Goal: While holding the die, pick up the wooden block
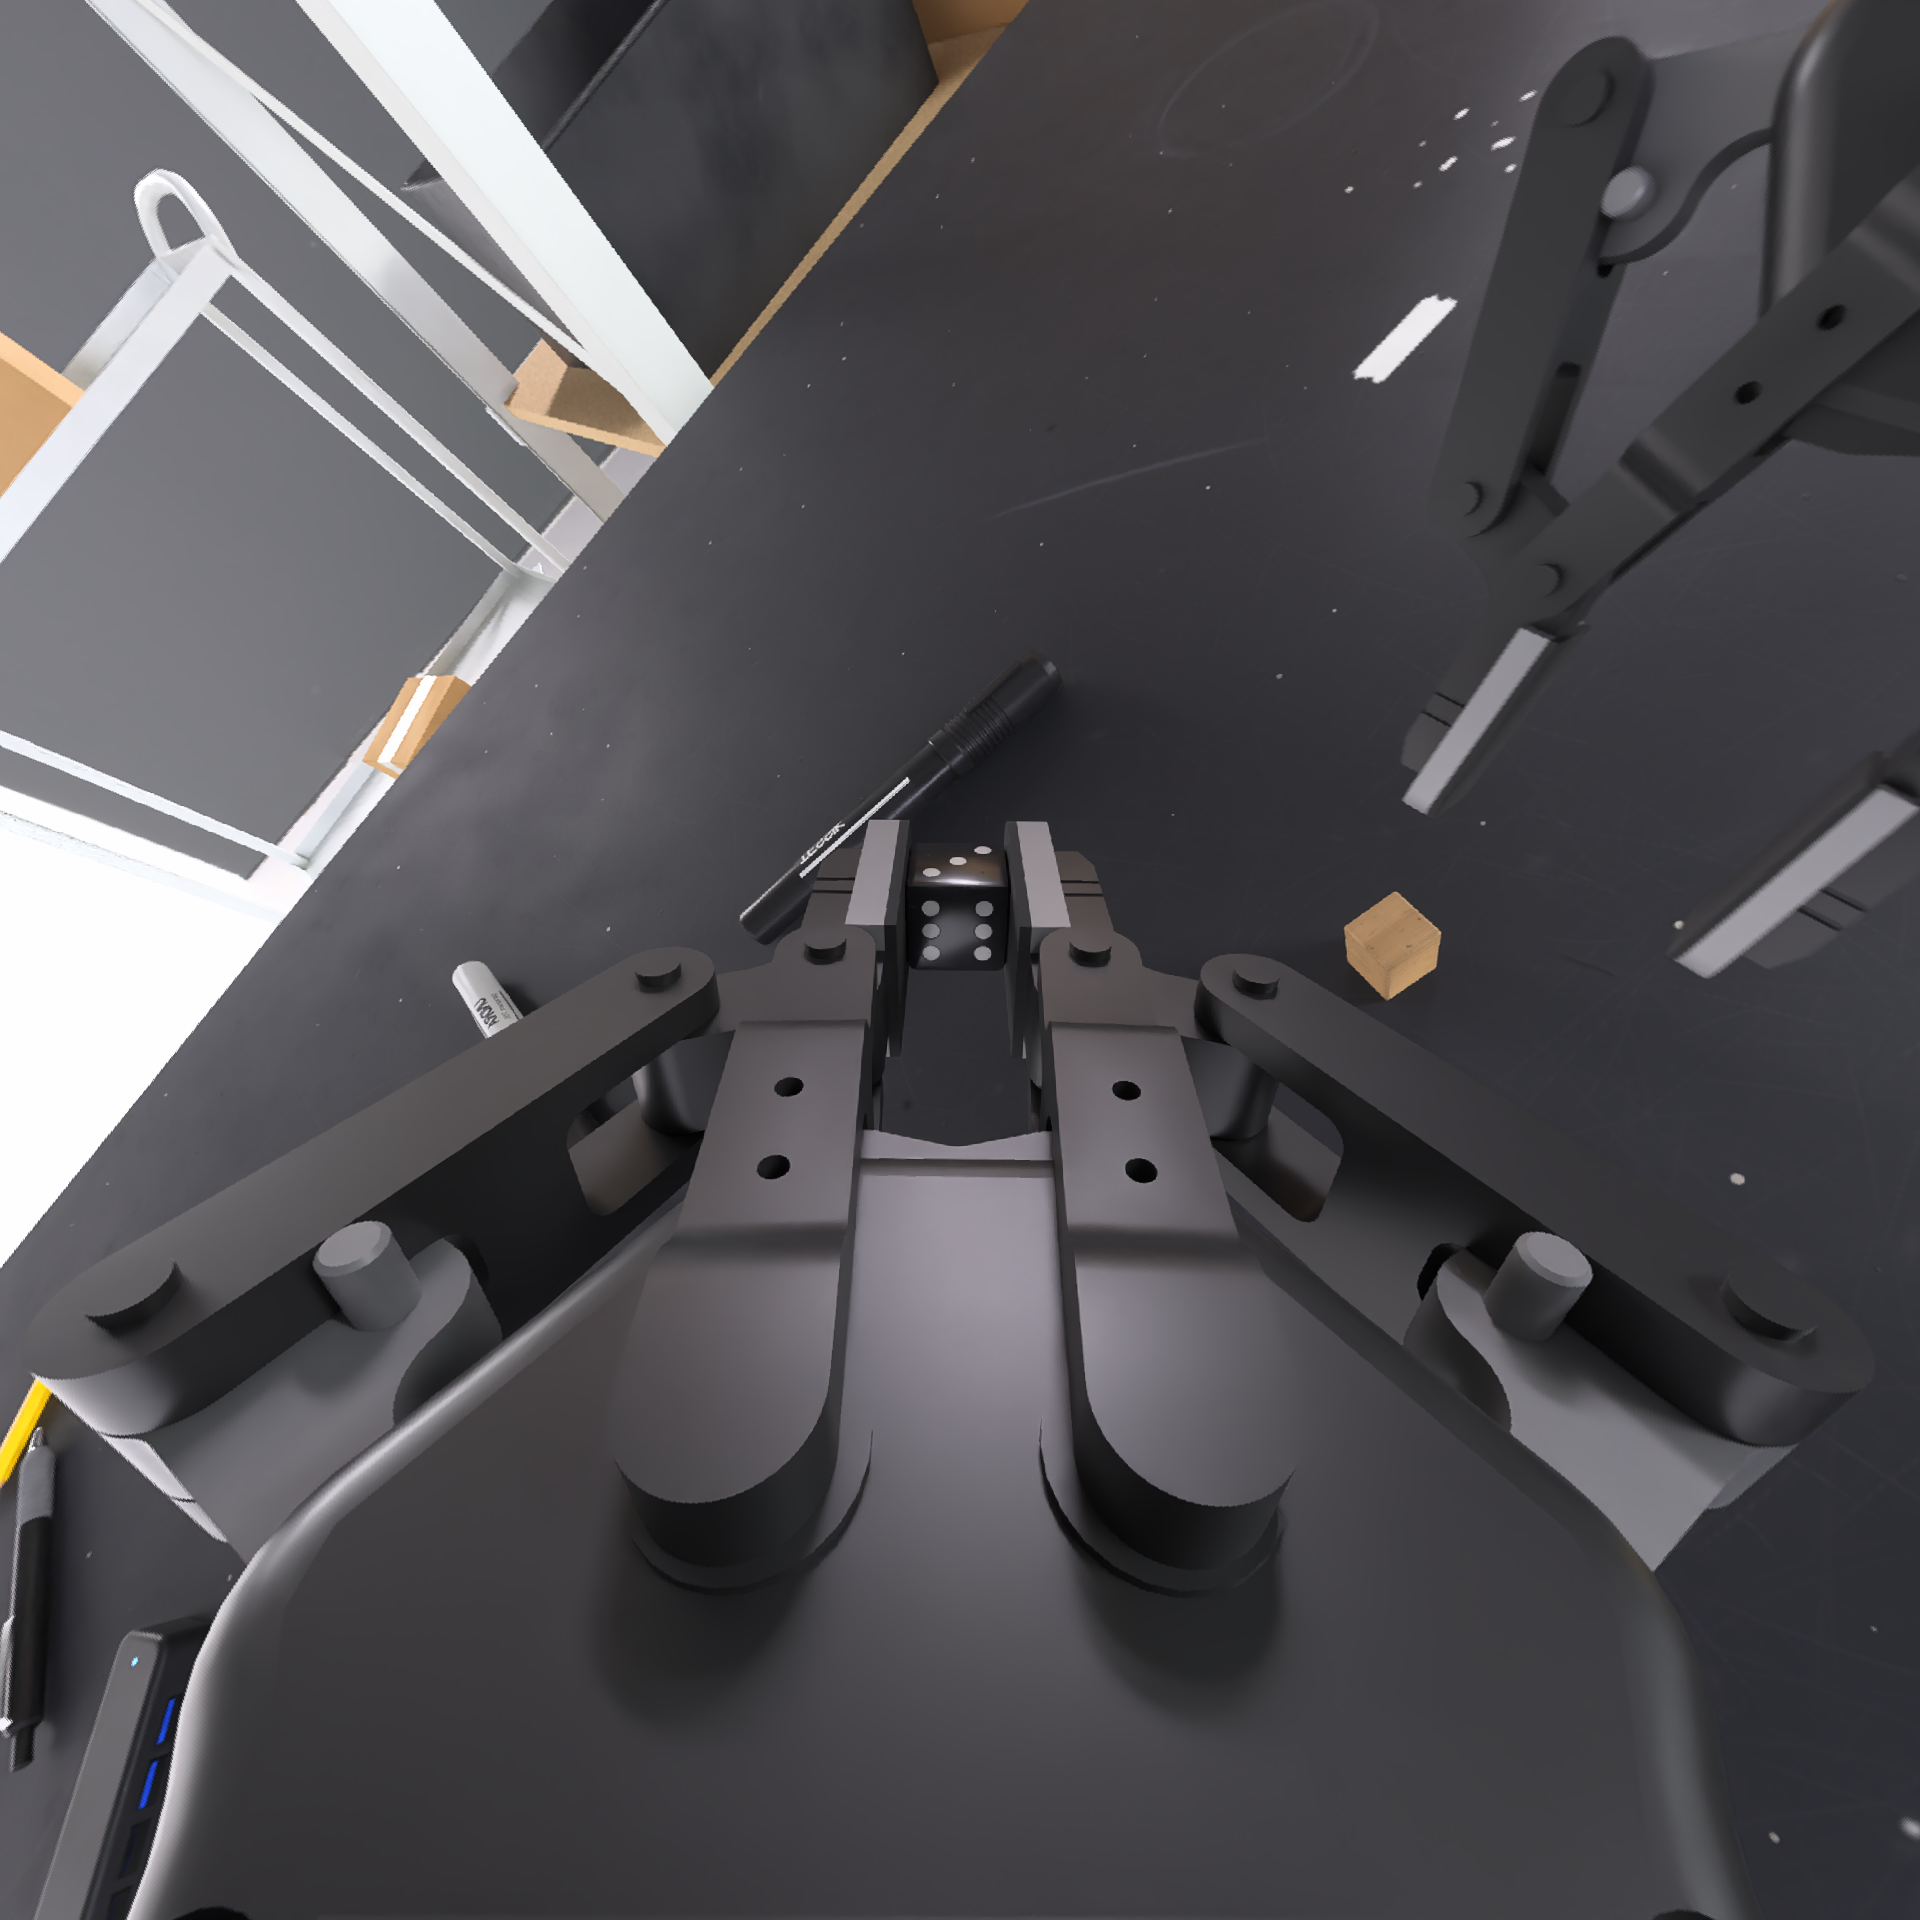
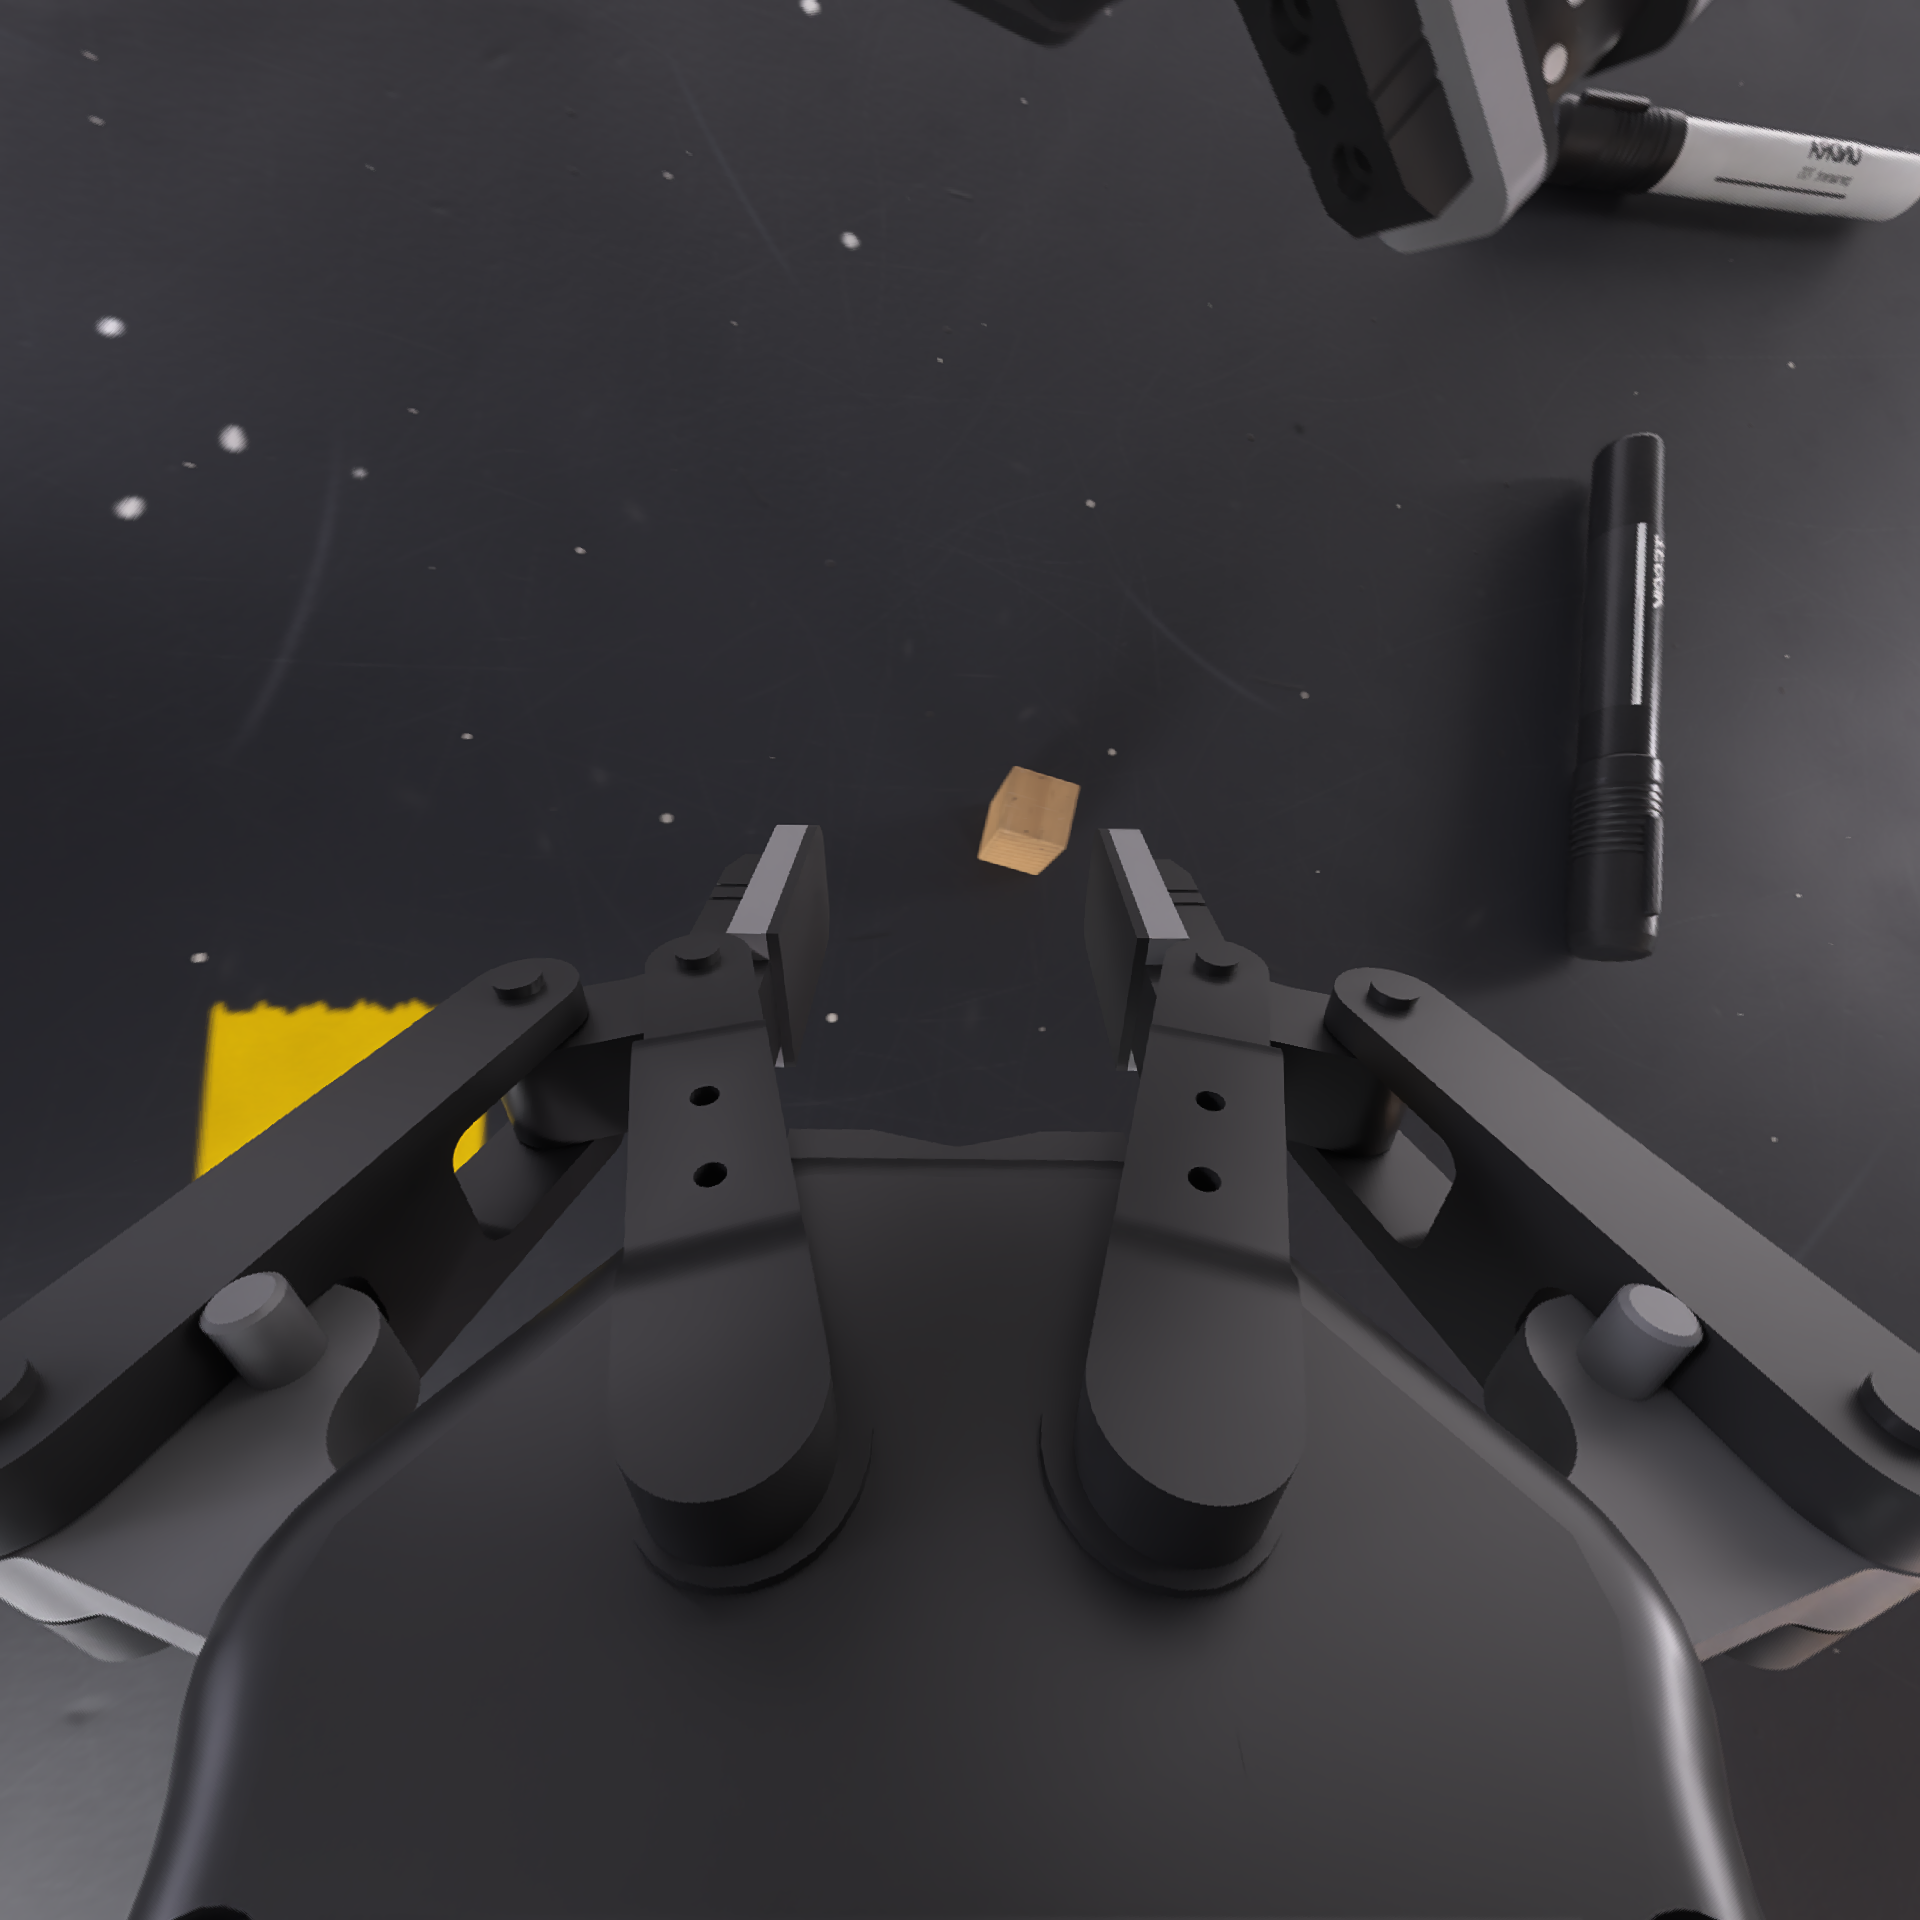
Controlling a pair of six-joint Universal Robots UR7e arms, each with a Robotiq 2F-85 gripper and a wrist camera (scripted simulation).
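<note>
My left gripper (image 1: 957, 868) is shut on a black die (image 1: 957, 914) with white pips, held above the dark table (image 1: 1143, 416). A small wooden block (image 1: 1391, 943) lies on the table to the right of it. In the right wrist view the wooden block (image 2: 1029, 821) lies on the table below and just beyond my open right gripper (image 2: 961, 847), nearer its right finger. The right gripper also shows in the left wrist view (image 1: 1621, 810), open, above and right of the block. Part of the left gripper's finger (image 2: 1455, 135) shows at the top of the right wrist view.
A black marker (image 1: 904, 795) lies just behind the die; it also shows in the right wrist view (image 2: 1621, 696). A white marker (image 2: 1756, 166) lies beyond. Yellow tape (image 2: 301, 1081) is at the left. A pen (image 1: 26, 1590) and a dark device (image 1: 125, 1766) lie near the table edge.
</note>
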